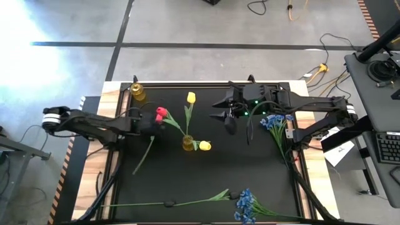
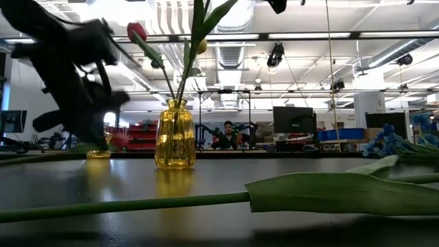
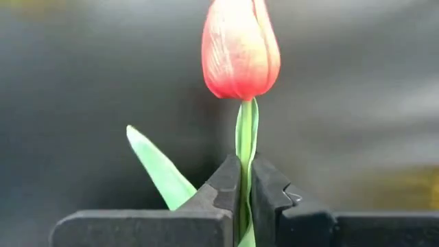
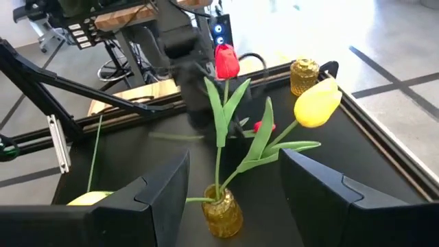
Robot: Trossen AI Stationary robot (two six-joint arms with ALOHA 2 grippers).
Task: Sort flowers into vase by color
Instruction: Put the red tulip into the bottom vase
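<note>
We are holding a red tulip [image 3: 240, 51] pinched in the left pincer [image 3: 245, 199], stem lengthwise, just left of the vase [image 1: 188, 143]; right pincer [image 4: 233, 185] spread.

Grey concrete floor [image 1: 206, 25] crossed by dark tape lines [image 1: 187, 45]. Ceiling strip lights [image 2: 309, 36] glow above distant monitors [image 2: 293, 119]. A desk [image 1: 375, 125] holds a keyboard [image 1: 389, 147]

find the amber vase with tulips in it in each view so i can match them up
High view: the amber vase sits mid-table, between the two arms.
Low view: it stands left of centre, stems rising from it.
Left wrist view: it is partly in view, blurred at the right edge, beside the left gripper pinching a red tulip.
Right wrist view: it is at bottom centre, between the dark fingers.
Shared landmark: the second amber vase at the table's far left corner.
</note>
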